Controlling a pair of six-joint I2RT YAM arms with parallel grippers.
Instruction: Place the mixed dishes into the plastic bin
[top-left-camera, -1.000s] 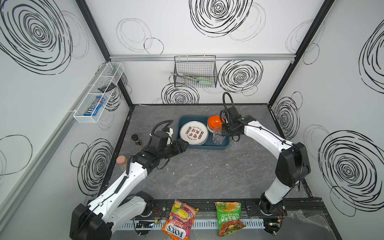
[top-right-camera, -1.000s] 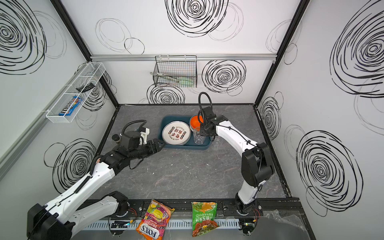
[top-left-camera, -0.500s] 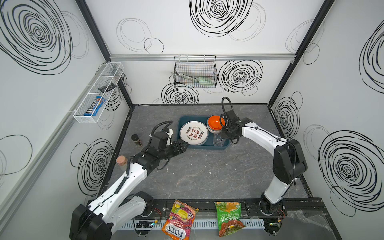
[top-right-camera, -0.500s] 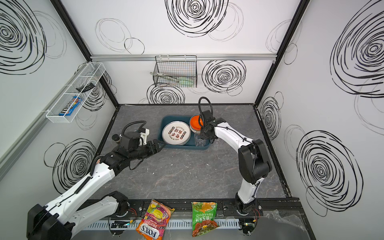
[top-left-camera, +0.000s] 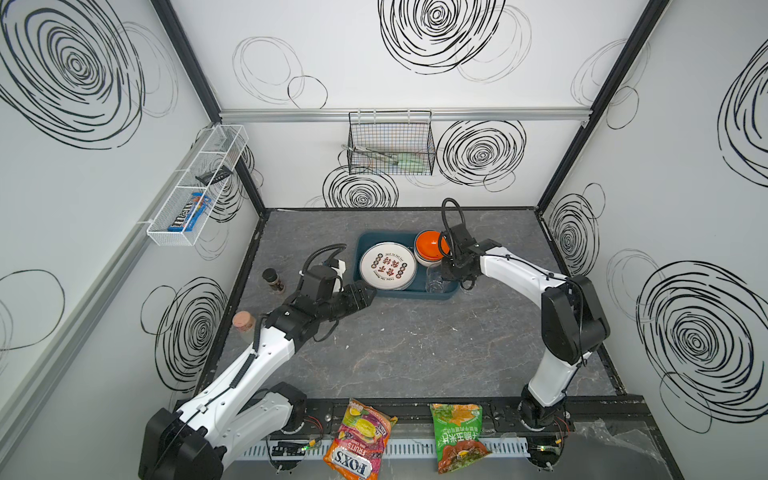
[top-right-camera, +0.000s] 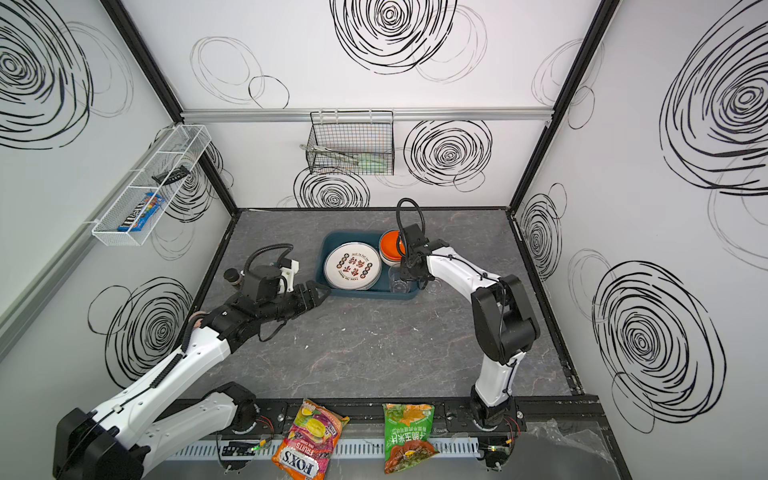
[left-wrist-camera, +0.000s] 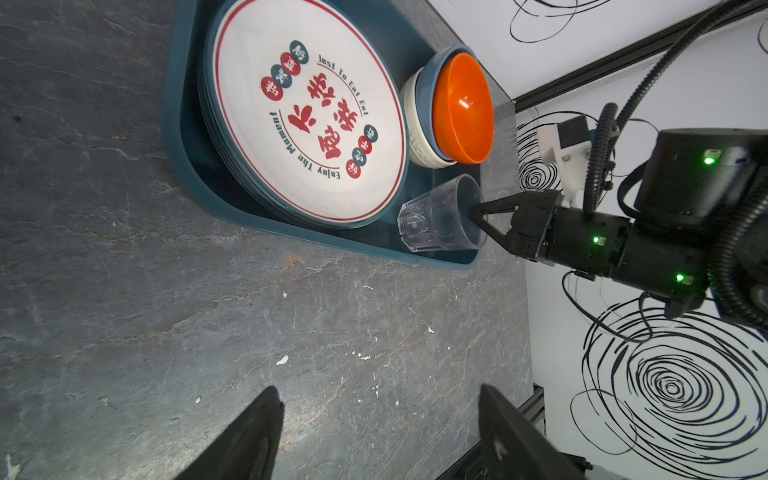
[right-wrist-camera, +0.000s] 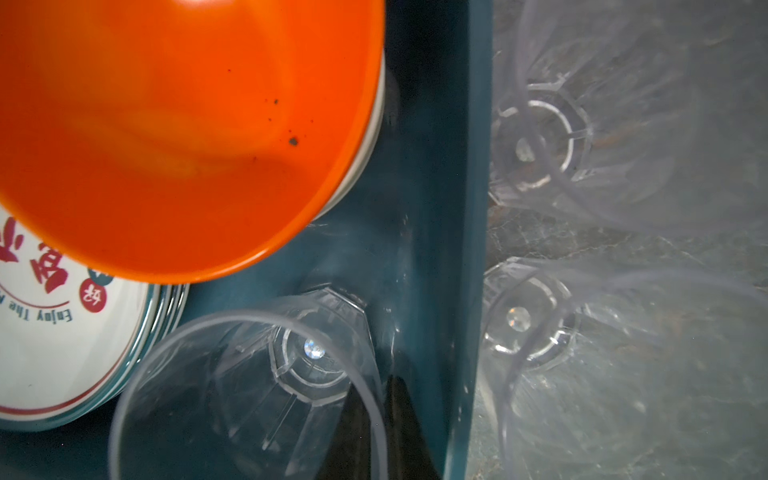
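Teal bin (top-left-camera: 409, 294), centre of frame on your bench (top-left-camera: 415, 353): you see stacked plates (top-left-camera: 387, 266), nested bowls (top-left-camera: 430, 247) upper right, one clear cup (left-wrist-camera: 436, 224) in the lower right corner. Right fingers (left-wrist-camera: 478, 212): clenched on that cup's rim. Left fingers (top-left-camera: 365, 293): released, over bench beside bin's lower-left corner. Two further cups (right-wrist-camera: 536, 137): on bench, just outside bin wall.

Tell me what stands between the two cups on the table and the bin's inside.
Only the low bin wall; both outside cups stand right beside it. Just past it, the bowl stack and the cup pinched by the right gripper fill most of that side, so room looks tight.
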